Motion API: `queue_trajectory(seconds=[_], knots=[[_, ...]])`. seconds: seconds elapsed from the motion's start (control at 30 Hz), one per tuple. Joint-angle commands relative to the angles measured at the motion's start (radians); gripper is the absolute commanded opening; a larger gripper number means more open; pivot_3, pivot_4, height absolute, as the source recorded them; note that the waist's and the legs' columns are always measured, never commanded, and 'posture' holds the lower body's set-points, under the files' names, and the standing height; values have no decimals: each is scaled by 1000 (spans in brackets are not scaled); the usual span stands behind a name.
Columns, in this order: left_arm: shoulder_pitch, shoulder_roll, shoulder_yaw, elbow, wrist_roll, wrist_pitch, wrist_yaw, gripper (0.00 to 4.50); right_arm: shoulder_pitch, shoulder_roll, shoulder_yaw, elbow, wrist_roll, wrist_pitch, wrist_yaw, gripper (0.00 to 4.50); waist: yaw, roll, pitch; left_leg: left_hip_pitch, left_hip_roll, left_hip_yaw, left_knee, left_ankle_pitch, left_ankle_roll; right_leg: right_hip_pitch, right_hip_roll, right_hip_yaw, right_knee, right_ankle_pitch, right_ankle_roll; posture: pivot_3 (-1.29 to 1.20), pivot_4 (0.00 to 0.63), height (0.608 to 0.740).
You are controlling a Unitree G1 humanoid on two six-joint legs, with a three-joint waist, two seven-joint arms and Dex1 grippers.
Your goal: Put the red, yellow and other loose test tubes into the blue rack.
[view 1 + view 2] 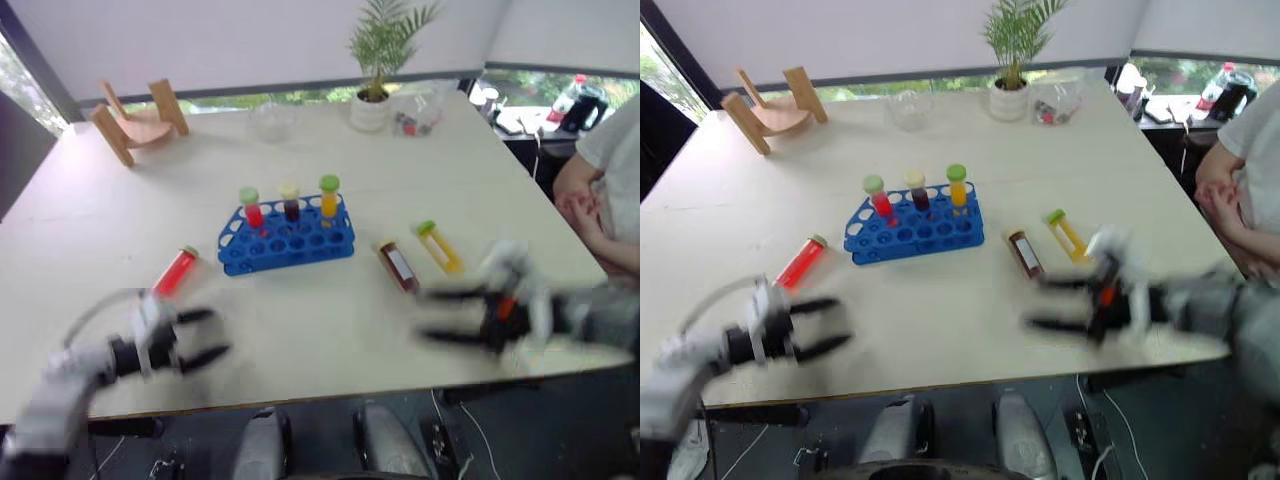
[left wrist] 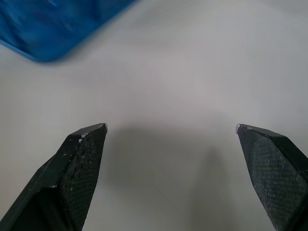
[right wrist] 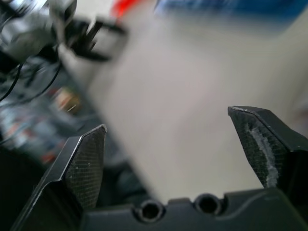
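The blue rack [image 1: 287, 236] holds three upright tubes at surface [image 1: 330, 320] centre, with the red tube [image 1: 175, 271] at 9 o'clock, brown tube [image 1: 398, 266] and yellow tube [image 1: 439, 246] at 3 o'clock, a potted plant [image 1: 376, 70] at 1 o'clock, and both left gripper [image 1: 205, 335] and right gripper [image 1: 432, 313] jaws wide apart, empty.

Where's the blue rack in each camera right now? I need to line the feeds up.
Left eye: blue rack mid-table.
Right eye: left of centre.
Left wrist: blue corner beyond the open fingers.
Right wrist: blurred blue strip at the far edge.
Shared landmark: loose red tube beside it, in all but the left wrist.
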Motion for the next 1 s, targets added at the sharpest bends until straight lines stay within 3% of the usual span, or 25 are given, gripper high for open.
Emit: queue_trajectory(seconds=[0.03, 0.07, 0.1, 0.17, 0.23, 0.27, 0.43, 0.63, 0.77, 0.93, 1.0], knots=[[-112, 44, -39, -151, -94, 193, -27, 4426, -186, -50, 200, 151, -228, -8, -9, 4500, 2, -14, -8, 1, 1, 1, -9, 2, -1, -1, -3, -6, -10, 8, -13, 0, 150, 740], [-145, 54, -53, -201, -108, 239, -16, 4426, -240, -54, 276, 193, -310, -19, -11, 4500, 1, -23, -13, 1, 3, 4, -7, 12, 0, 1, -6, -9, -7, 19, -29, 0, 150, 740], [-188, 56, -66, -262, -131, 291, 7, 4426, -300, -43, 354, 244, -389, -10, -22, 4500, -4, -32, -16, 2, 3, 6, -2, 13, -7, 1, -9, -10, 0, 28, -22, 0, 150, 740], [-277, 51, -96, -395, -201, 415, 61, 4426, -401, -11, 486, 325, -497, 23, -2, 4500, -9, -38, -15, -1, 1, 12, -2, 5, 0, -4, -14, -10, -1, 28, -12, 0, 150, 740], [-347, 37, -114, -485, -260, 512, 119, 4426, -464, 13, 567, 374, -553, 42, 52, 4500, -2, -34, -13, -16, -4, 16, -2, 3, 2, -18, -19, -9, -2, 35, 19, 0, 150, 740], [-388, 26, -118, -526, -299, 558, 152, 4426, -503, 39, 608, 412, -580, 51, 83, 4500, 1, -32, -12, -21, -4, 17, -1, 3, 2, -22, -19, -9, -1, 35, 26, 0, 150, 740], [-510, -15, -113, -630, -439, 704, 275, 4426, -656, 173, 752, 641, -727, 23, 167, 4500, 7, -28, -10, -35, -5, 17, 6, 3, 2, -40, -17, -10, 4, 30, 26, 0, 150, 740], [-554, 12, -89, -692, -542, 795, 374, 4426, -724, 267, 823, 849, -865, -63, 275, 4500, 7, -28, -8, -32, -6, 16, 11, 2, 6, -35, -17, -10, 13, 32, 29, 0, 150, 740], [-493, 69, -71, -688, -520, 790, 382, 4426, -743, 365, 838, 966, -940, -128, 293, 4500, 2, -28, -8, -28, -7, 14, 13, 6, 0, -30, -17, -9, 14, 34, 31, 0, 150, 740], [-443, 85, -80, -679, -487, 754, 372, 4426, -767, 509, 834, 1169, -1056, -278, 240, 4500, -4, -29, -7, -2, -7, 14, 10, 6, 0, -7, -16, -9, 14, 32, 27, 0, 150, 740], [-416, 98, -84, -684, -468, 740, 363, 4500, -774, 538, 836, 1220, -1100, -329, 240, 3645, -3, -30, -7, -2, -7, 14, 10, 6, 0, -6, -16, -9, 14, 33, 28, 0, 150, 740]])
